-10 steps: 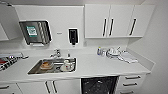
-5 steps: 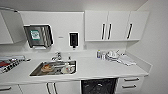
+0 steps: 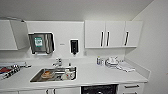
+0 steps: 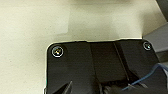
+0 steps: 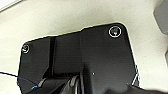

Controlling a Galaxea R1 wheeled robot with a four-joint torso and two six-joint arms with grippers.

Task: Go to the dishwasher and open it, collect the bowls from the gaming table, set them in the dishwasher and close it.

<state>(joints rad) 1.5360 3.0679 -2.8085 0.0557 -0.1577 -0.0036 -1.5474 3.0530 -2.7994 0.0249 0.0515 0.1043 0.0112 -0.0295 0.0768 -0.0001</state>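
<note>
End effectors: state cannot be told in either wrist view. Dishwasher [image 3: 99, 89]: dark front panel seen at bottom centre-right of head frame, under the white table [image 3: 105, 75]; apparently closed. Sink [image 3: 54, 74]: lower left, dishes inside. Risk: base or arm may strike the closed dishwasher front if approached blind.

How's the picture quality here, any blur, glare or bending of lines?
Head view: soft and blurry, evenly lit; the wide lens bows the wall cabinets and countertop, and the steel sink shows mild sheen. Left and right wrist views: blurred, the dark robot plate against a pale floor, with no harsh shadows.
</note>
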